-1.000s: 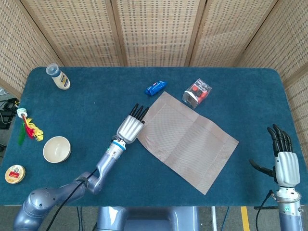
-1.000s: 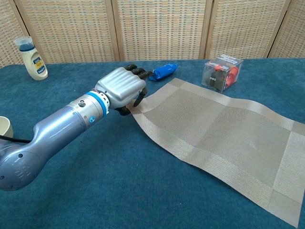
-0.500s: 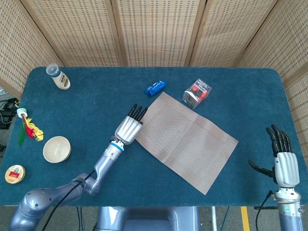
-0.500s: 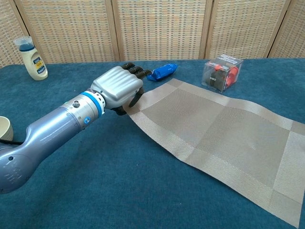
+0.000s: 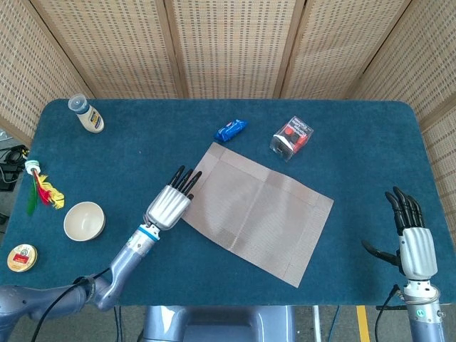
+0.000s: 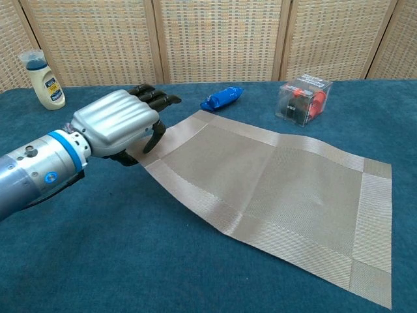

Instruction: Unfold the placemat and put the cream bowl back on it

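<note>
Left hand pinching placemat edge

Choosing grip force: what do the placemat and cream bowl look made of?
Placemat: probably woven vinyl or fabric, matte, showing a fine ribbed weave and fold creases. Cream bowl: smooth and slightly glossy, likely ceramic or plastic; the look leaves it open.

I see the blue-carpeted table carrying the placemat laid flat near the middle — a blue packet and a clear box with red contents lie just behind it. At the left lie a cream bowl, a white bottle, a round tin and a feathered shuttlecock.
</note>
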Controlling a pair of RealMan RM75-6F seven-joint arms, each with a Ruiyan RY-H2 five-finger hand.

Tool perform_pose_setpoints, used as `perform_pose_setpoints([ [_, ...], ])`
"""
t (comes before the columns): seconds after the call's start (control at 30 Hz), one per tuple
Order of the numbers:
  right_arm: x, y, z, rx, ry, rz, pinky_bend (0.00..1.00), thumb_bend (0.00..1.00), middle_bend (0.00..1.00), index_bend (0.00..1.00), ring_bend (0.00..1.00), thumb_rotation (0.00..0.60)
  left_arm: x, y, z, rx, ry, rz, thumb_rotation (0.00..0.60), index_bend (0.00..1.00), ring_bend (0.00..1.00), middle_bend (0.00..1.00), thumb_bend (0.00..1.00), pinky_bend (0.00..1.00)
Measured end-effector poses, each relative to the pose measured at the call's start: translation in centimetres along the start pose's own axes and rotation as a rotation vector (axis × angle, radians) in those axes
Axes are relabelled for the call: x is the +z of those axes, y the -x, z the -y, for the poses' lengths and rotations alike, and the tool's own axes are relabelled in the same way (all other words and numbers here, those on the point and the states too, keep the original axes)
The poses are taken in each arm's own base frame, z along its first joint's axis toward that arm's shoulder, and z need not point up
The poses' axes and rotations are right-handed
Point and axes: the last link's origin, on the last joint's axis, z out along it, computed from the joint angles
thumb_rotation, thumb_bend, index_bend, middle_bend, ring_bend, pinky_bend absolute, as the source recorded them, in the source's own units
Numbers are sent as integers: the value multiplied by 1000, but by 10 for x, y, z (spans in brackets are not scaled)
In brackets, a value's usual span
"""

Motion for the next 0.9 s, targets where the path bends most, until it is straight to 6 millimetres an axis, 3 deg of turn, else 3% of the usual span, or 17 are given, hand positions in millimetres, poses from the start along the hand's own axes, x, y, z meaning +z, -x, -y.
perform_pose_setpoints([
  [0.3,-4,1,6,2,-19,6,0,198,0,63,0,600,-55,-13,-10,48,92,22,600,718,0,0,449,0],
  [0.7,-8,-4,10,15,-32,-3,0,198,0,63,0,600,-101,-26,-48,54,265,8,600,718,0,0,449,0],
  [0.9,-9,-5,12,15,-38,-3,0,198,0,64,0,600,-109,-28,-57,55,295,9,600,718,0,0,449,0],
])
